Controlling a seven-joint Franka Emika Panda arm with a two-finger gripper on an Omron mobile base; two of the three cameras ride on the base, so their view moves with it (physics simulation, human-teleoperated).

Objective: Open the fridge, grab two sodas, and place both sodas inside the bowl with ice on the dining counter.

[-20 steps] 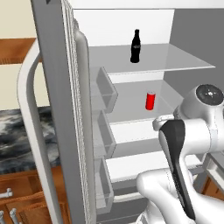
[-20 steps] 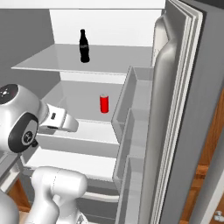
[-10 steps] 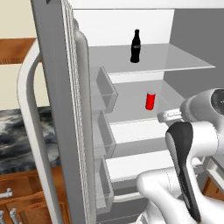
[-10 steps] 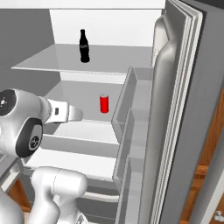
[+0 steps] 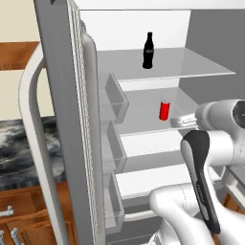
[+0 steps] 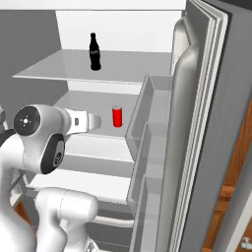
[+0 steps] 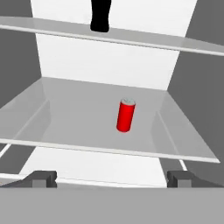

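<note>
**Robot hand at the open fridge**

The tall grey fridge (image 5: pixel 62 95) with the white inside stands open. Its left door swings out toward the camera in the left base view, and its right door (image 6: pixel 206 123) swings out in the right base view. A long white curved handle (image 5: pixel 33 143) runs down the outside of the left door. Clear plastic bins (image 5: pixel 115 95) sit one above the other on the inside of that door.

One small black soda bottle with a narrow neck (image 5: pixel 149 50) stands upright on the top glass shelf (image 5: pixel 191 69), near the back wall. In the hand view its black bottom (image 7: pixel 100 15) shows at the top, on the upper shelf.

A small red can with a silver top (image 5: pixel 164 110) stands upright on the next shelf down (image 7: pixel 65 118), about in the middle. It is below the bottle and a bit to the right in the left base view.

The white robot arm reaches into the fridge at the level of the red can's shelf. The gripper (image 7: pixel 111 178) has its two dark finger tips (image 7: pixel 43 178) spread far apart, with nothing between them. It sits in front of the shelf edge, and the red can is ahead of it, not touching. The black bottle is higher up, well apart from the gripper.

A black and grey marbled stone top (image 5: pixel 14 143) on brown wooden cabinets (image 5: pixel 24 210) shows to the left of the fridge door.
</note>
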